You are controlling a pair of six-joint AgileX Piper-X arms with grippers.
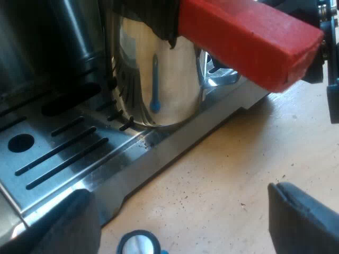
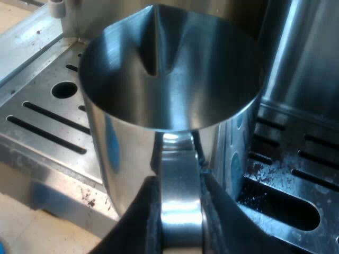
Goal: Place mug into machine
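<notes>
The left gripper hangs low over the table, at the front edge of the machine's tray. Its fingers are wide apart and hold nothing. A blue tamper lies on the table close under it. From this arm the mug is well ahead. It stands upright on the slotted tray, or just above it; I cannot tell if the base touches. The red end of the holder's handle crosses above and in front of the mug.

The right gripper is the one that has the mug. Its two fingers are clamped on the mug's handle, one on each side. The mug lies straight ahead of this gripper, with the handle pointing back at the fingers and the spout pointing away. The long axis of the mug is vertical and the open mouth faces up. Inside it looks empty. Some coffee grounds lie on the tray beside it.

I judge that the mug is nearly at its place. The next move belongs to the right arm: set the base flat, open the fingers, then draw back along the line of the handle, so the mug does not tip or turn.
</notes>
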